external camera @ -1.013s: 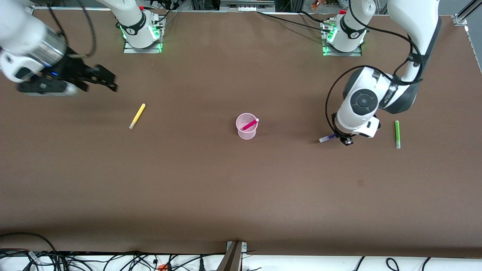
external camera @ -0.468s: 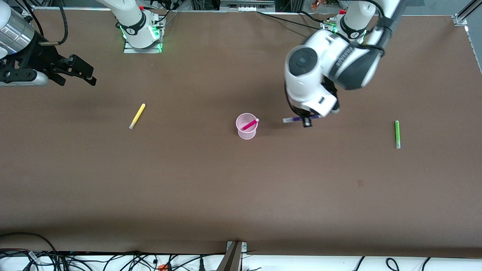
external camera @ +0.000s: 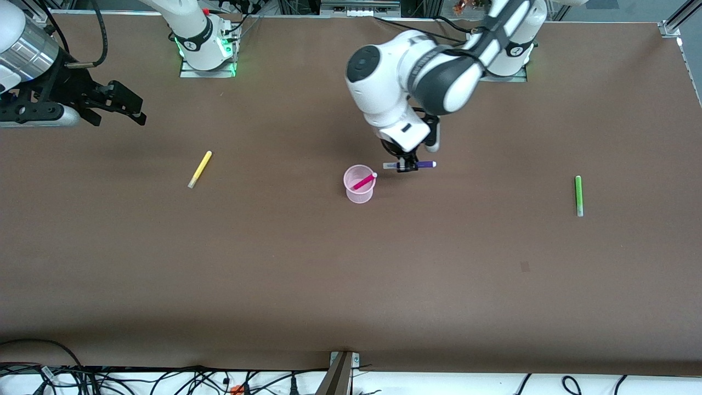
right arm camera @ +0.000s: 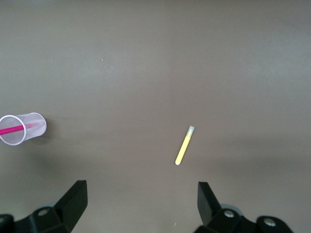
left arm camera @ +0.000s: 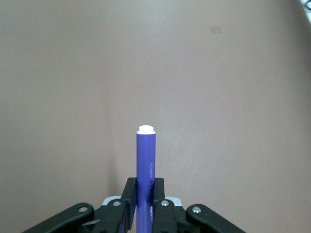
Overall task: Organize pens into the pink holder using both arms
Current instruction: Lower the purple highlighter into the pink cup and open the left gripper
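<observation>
Beside pink holder (external camera: 359,184), left fingers (external camera: 407,165) clamping level purple pen (external camera: 425,164), right fingers (external camera: 118,102) spread.

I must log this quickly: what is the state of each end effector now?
Left end effector: closed on the purple pen, beside the pink holder.
Right end effector: open, holding nothing, above the table.

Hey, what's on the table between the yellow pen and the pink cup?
Nothing: in the front view the brown table is bare between the yellow pen and the pink cup. The right wrist view shows the same empty stretch.
</observation>
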`<state>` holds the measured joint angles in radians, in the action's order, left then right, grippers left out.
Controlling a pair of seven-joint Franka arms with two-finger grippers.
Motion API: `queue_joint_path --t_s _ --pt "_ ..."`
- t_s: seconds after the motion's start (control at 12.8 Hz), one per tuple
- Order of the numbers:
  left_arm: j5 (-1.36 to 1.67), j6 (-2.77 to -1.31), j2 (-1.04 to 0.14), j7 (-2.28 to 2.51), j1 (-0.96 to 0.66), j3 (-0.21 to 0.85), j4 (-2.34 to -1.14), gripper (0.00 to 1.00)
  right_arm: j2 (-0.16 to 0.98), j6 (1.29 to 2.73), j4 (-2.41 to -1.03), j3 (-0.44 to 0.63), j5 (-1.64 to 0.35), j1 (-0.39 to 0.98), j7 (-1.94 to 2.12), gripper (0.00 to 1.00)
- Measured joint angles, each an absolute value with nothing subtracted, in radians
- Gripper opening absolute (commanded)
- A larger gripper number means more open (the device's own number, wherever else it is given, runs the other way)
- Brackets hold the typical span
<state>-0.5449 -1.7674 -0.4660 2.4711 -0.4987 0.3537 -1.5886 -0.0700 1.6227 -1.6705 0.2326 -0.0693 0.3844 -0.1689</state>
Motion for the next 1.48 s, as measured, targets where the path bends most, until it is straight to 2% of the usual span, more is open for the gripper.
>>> queue_joint_path --t_s 0.39,0.7,0.86,1.48 --pt "-0.743 -1.624 -0.622 2.479 -0.668 0.317 -1.423 0.0 -0.071 1.574 -1.663 0.232 -0.069 0.386 -0.169 1.0" --pt "-0.791 -1.605 -0.705 2.483 -0.89 0.105 -1.35 0.0 -0.072 1.558 -1.661 0.229 -0.069 0.387 -0.169 1.0" --pt "-0.815 -1.604 -0.741 2.483 -0.958 0.038 -1.323 0.0 -0.072 1.548 -1.66 0.227 -0.069 0.387 -0.169 1.0" --pt "-0.919 -1.6 -0.84 2.496 -1.032 0.009 -1.279 0.0 -0.072 1.544 -1.658 0.233 -0.06 0.386 -0.169 1.0"
